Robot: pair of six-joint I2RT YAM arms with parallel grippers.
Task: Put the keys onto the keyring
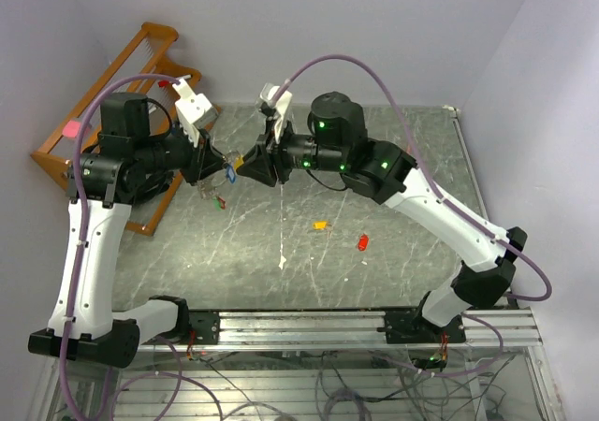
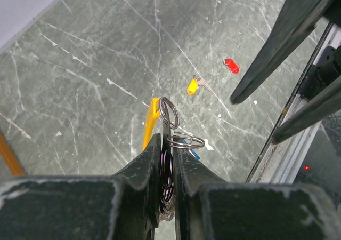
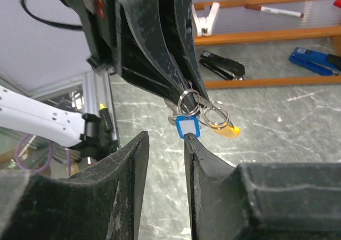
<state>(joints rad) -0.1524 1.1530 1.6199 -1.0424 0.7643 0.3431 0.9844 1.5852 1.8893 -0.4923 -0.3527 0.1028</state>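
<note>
My left gripper (image 1: pixel 217 166) (image 2: pixel 168 144) is shut on the keyring (image 2: pixel 169 114), a bunch of thin silvery wire loops (image 3: pixel 189 102) held above the table. A curved yellow piece (image 2: pixel 151 124) (image 3: pixel 229 129) hangs from it. A blue-tagged key (image 3: pixel 187 127) (image 1: pixel 230 170) dangles from the loops. My right gripper (image 1: pixel 255 164) (image 3: pixel 166 136) faces the left one, open, with the blue tag just past its right fingertip and nothing between its fingers. An orange-yellow key (image 1: pixel 320 225) (image 2: pixel 193 86) and a red key (image 1: pixel 362 242) (image 2: pixel 231 65) lie loose on the table. A small green key (image 1: pixel 221 203) hangs from the keyring.
A wooden rack (image 1: pixel 140 61) (image 3: pixel 266 34) stands at the table's back left, with a white clip (image 3: pixel 206 17) and a marker pen (image 3: pixel 274 9) on it. A black stapler (image 3: pixel 222 65) and a blue tool (image 3: pixel 314 60) lie by it. The aluminium rail (image 1: pixel 356 323) runs along the near edge.
</note>
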